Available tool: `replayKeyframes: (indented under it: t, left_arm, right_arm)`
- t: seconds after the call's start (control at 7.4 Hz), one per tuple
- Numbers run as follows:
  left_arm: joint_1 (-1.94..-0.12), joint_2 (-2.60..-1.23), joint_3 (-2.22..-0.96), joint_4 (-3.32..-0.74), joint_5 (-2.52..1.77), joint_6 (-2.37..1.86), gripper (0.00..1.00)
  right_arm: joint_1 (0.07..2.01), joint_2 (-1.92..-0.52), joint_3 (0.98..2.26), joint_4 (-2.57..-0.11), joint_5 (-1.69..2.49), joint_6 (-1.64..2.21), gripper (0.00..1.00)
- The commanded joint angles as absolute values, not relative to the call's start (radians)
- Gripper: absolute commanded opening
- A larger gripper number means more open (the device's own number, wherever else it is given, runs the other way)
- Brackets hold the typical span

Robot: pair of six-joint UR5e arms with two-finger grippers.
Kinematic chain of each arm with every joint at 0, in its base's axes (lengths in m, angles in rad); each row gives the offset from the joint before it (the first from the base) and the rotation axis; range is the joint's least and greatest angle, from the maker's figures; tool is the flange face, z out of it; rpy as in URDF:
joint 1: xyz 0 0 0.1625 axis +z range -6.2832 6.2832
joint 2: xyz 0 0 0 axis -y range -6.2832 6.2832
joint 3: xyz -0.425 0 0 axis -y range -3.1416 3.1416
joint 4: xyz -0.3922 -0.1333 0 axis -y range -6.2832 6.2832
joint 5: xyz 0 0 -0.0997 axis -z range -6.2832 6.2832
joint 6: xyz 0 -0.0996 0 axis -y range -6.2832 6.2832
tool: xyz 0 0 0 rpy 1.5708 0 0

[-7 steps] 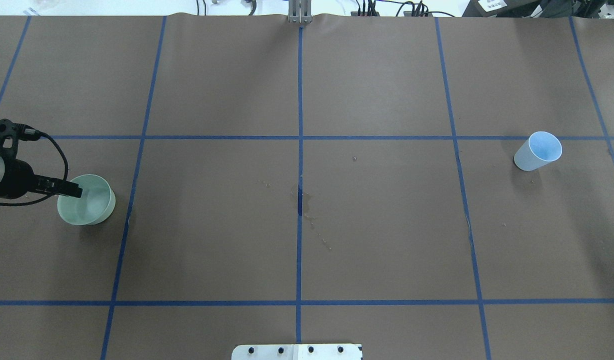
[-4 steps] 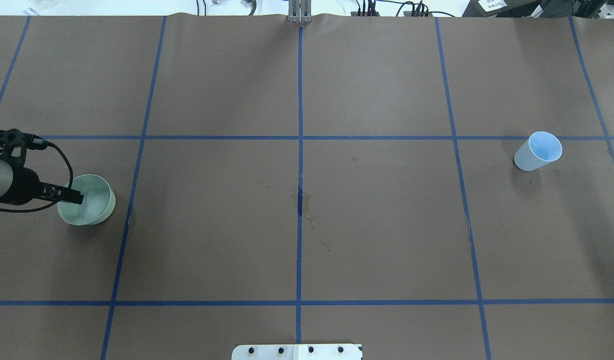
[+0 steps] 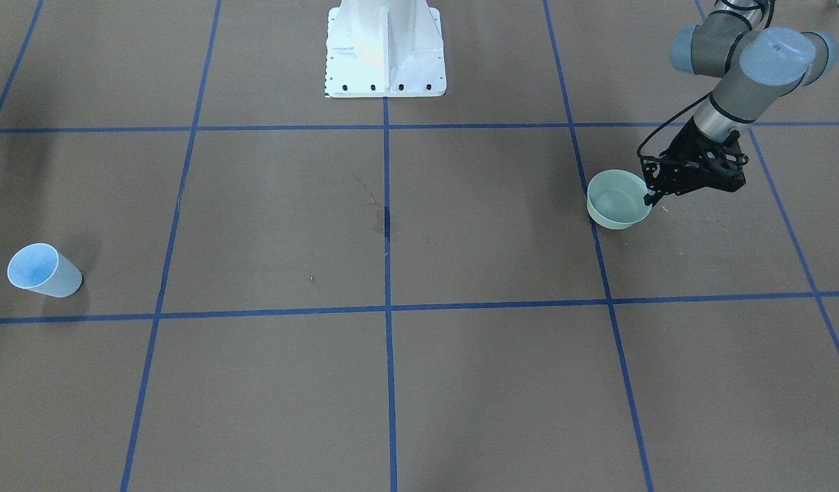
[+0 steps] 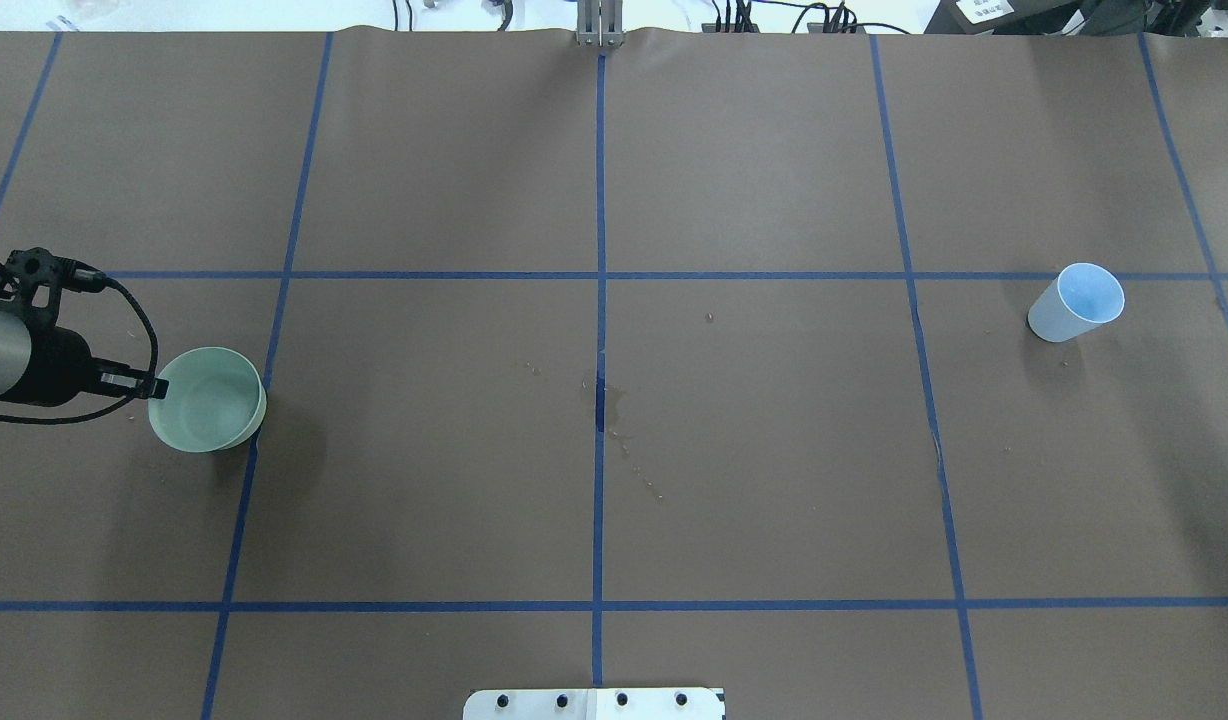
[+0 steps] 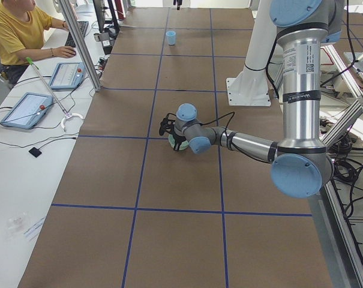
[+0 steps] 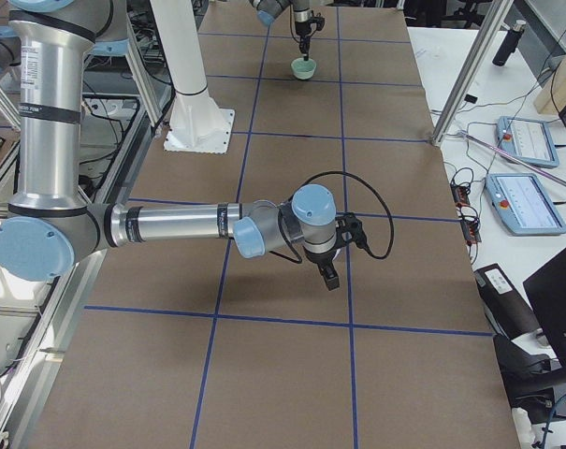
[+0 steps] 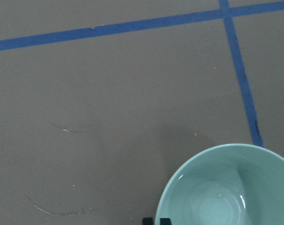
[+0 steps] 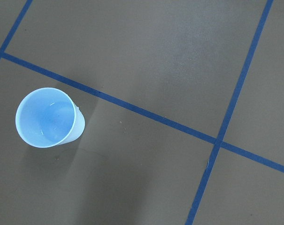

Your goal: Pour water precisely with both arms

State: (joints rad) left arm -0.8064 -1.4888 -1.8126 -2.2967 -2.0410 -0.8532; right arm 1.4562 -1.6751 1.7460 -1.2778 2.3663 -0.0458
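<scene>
Since the earlier frame the bowl (image 4: pixel 209 412) has shifted towards the pedestal's (image 3: pixel 385 48) midline and still rests on the table. The left gripper (image 4: pixel 155 387) holds it, fingers pinched on its rim. It looks empty, the bare bottom glinting faintly. I judge the bowl stiff and light, but a one-sided rim hold lets it tip. The cup (image 8: pixel 47 117) stands far off the pedestal's right side, contents unclear. The right gripper (image 6: pixel 330 274) hangs there; its opening I cannot tell.
</scene>
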Motion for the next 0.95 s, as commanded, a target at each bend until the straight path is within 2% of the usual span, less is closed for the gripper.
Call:
replayKeyframes:
  t: [0.0,0.14,0.41,0.81]
  left_arm:
    - [-0.807,-1.566,-1.888,-2.167,-2.063,-0.862,0.00]
    - [-0.807,-1.663,-1.914,-2.023,-2.063,-0.867,0.00]
    - [-0.767,-1.855,-1.890,-1.869,-2.060,-0.935,0.00]
    - [-0.632,-2.133,-1.687,-1.859,-1.992,-1.054,0.00]
  right_arm:
    - [1.456,-1.677,1.747,-1.278,2.367,-0.044,1.00]
    - [1.456,-1.675,1.747,-1.278,2.367,-0.044,1.00]
    - [1.456,-1.675,1.746,-1.278,2.367,-0.044,1.00]
    - [1.456,-1.675,1.744,-1.278,2.368,-0.044,1.00]
